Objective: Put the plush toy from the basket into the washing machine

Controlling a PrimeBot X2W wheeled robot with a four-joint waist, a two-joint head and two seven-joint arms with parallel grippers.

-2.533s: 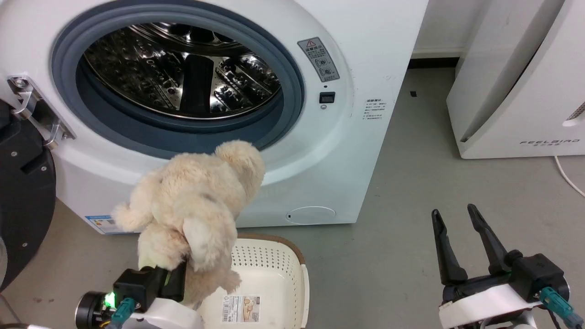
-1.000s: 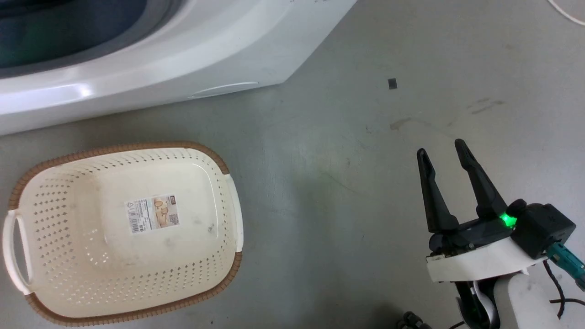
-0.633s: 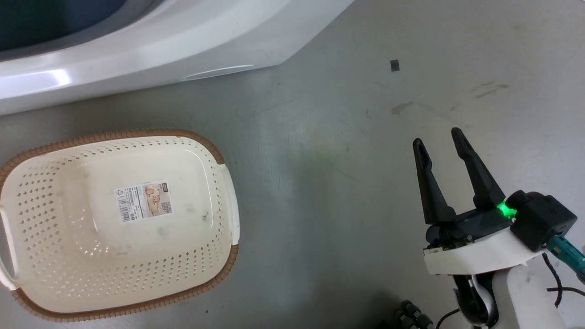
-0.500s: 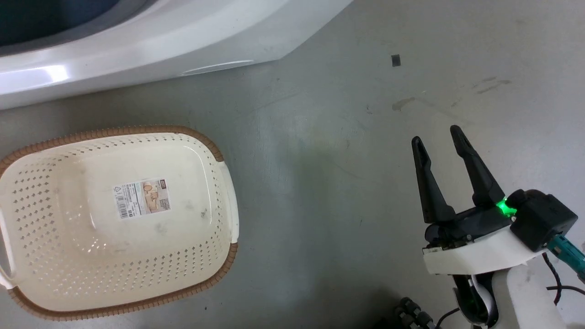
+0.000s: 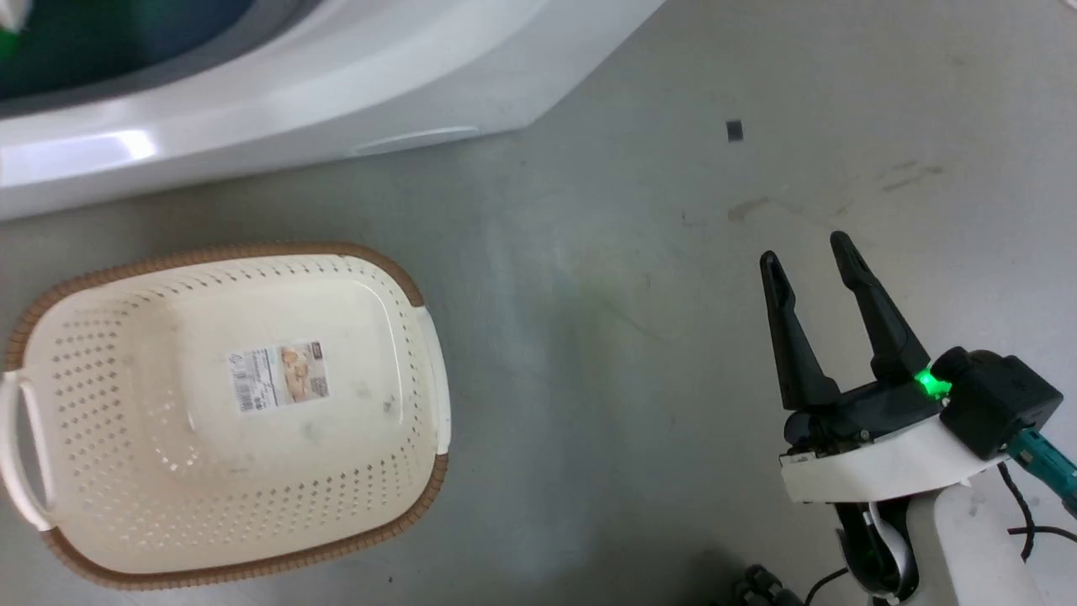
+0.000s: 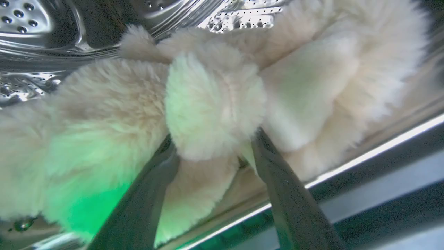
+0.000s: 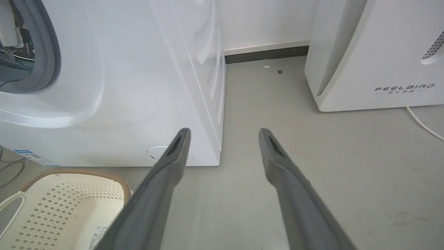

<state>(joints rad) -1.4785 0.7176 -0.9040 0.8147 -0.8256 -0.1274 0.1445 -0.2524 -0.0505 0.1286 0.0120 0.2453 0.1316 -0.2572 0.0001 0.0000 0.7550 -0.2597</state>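
The cream-beige plush toy (image 6: 215,100) lies inside the washing machine's shiny steel drum (image 6: 41,41). My left gripper (image 6: 215,144) is open, its two fingers spread either side of one fluffy limb. The basket (image 5: 101,370) stands on the floor below the washing machine (image 5: 336,93), with just its label sticker (image 5: 282,379) inside. The basket's brown-rimmed corner (image 7: 62,194) is also at the lower left of the right wrist view. My right gripper (image 5: 805,250) hovers open over bare floor at the lower right, holding nothing. Its fingers (image 7: 166,173) point at the machine's front corner (image 7: 208,104).
The white slanted FEELBIRD appliance (image 7: 374,52) stands to the right of the washing machine, with a strip of grey floor between them. A white cable (image 7: 423,125) runs along the floor beside it. A small dark square (image 5: 734,130) lies on the floor.
The head camera has tilted down to the floor and basket. The plush toy, held by my left gripper before the porthole earlier, is now inside the drum. The right gripper moved down.
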